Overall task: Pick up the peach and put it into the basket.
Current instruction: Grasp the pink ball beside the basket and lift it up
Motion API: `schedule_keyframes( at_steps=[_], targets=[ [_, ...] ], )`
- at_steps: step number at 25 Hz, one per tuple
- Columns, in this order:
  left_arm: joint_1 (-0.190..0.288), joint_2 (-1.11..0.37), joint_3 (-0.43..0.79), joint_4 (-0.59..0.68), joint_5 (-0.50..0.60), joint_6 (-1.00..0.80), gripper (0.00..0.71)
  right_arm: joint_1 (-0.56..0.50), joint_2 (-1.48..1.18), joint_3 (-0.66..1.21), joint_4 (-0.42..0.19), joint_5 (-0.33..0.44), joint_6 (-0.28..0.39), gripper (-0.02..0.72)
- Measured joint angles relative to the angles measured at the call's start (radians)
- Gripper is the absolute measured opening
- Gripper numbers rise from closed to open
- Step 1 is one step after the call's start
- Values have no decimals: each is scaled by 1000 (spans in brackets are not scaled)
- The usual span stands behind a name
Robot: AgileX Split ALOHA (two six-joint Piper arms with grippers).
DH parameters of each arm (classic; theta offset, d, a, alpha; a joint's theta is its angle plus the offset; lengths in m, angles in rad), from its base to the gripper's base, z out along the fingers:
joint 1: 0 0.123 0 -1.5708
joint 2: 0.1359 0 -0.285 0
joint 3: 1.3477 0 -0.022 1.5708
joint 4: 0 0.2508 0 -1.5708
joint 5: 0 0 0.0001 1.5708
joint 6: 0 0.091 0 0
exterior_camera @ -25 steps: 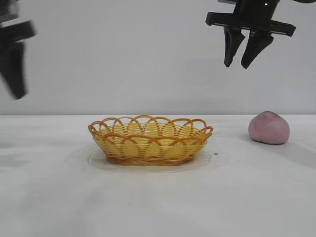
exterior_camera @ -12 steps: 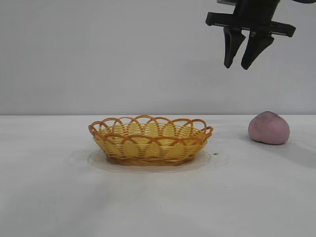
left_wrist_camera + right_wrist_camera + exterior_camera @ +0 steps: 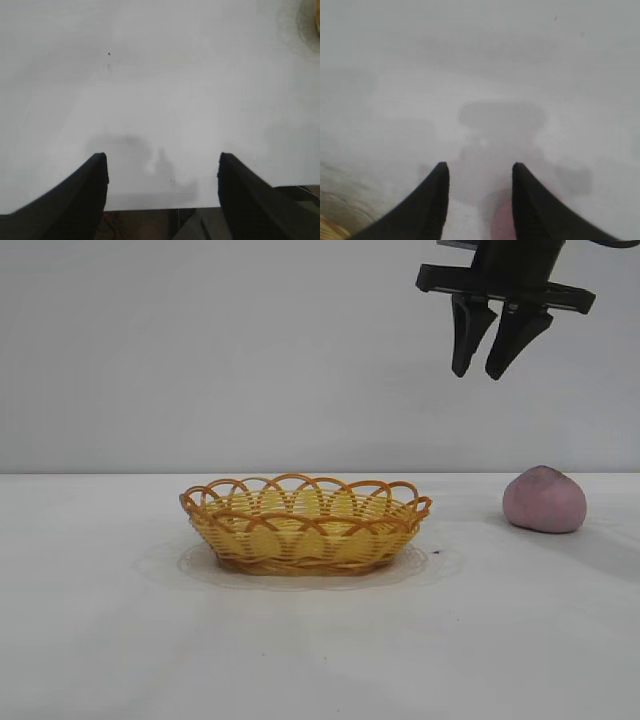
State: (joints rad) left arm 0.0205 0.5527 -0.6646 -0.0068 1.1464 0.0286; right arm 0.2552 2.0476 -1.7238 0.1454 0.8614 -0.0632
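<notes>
The pinkish-mauve peach (image 3: 544,500) rests on the white table at the right. A yellow woven basket (image 3: 305,524) with an orange looped rim stands at the table's middle, and nothing shows inside it. My right gripper (image 3: 479,373) hangs high in the air, open and holding nothing, above the gap between basket and peach. In the right wrist view a blurred patch of the peach (image 3: 501,225) shows between that gripper's (image 3: 480,170) fingers, far below. My left gripper (image 3: 162,160) is out of the exterior view. It is open over bare table near the table's edge.
The white table (image 3: 100,640) stretches wide on both sides of the basket. A corner of the basket (image 3: 312,25) shows in the left wrist view. A plain grey wall (image 3: 200,340) stands behind.
The left arm, at the exterior view's left edge a second ago, has left that view. The right gripper has barely shifted. Peach and basket have not moved.
</notes>
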Motion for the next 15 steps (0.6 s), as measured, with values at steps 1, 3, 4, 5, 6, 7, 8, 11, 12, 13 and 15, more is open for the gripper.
schedule_keyframes(
  at_steps=[1, 3, 4, 5, 6, 7, 8, 11, 12, 13, 15],
  targets=[
    [0, -40, 25, 0, 0, 0, 414, 0, 0, 0, 2, 2, -2, 263],
    [0, -108, 84, 0, -8, 0, 414, 0, 0, 0, 2, 13, -2, 263],
    [0, -142, 114, 0, -17, 0, 414, 0, 0, 0, 2, 16, -2, 263],
    [0, -174, 137, 0, -29, 0, 414, 0, 0, 0, 2, 20, -2, 263],
    [0, -203, 158, 0, -31, 0, 414, 0, 0, 0, 2, 26, -2, 263],
    [0, -226, 172, 0, -31, 0, 414, 0, 0, 0, 2, 34, -2, 263],
    [0, -253, 176, 2, -31, 0, 414, 0, 0, 0, 2, 41, -2, 263],
    [0, -334, 180, 7, -31, 0, 414, 0, 0, 0, 2, 66, -2, 263],
    [0, -366, 180, 6, -31, 0, 414, 0, 0, 0, 2, 76, -2, 263],
    [0, -402, 180, 6, -31, 0, 414, 0, 0, 0, 2, 89, -2, 263],
    [0, -468, 180, 6, -31, 0, 414, 0, 0, 0, 2, 118, -2, 263]
  ],
)
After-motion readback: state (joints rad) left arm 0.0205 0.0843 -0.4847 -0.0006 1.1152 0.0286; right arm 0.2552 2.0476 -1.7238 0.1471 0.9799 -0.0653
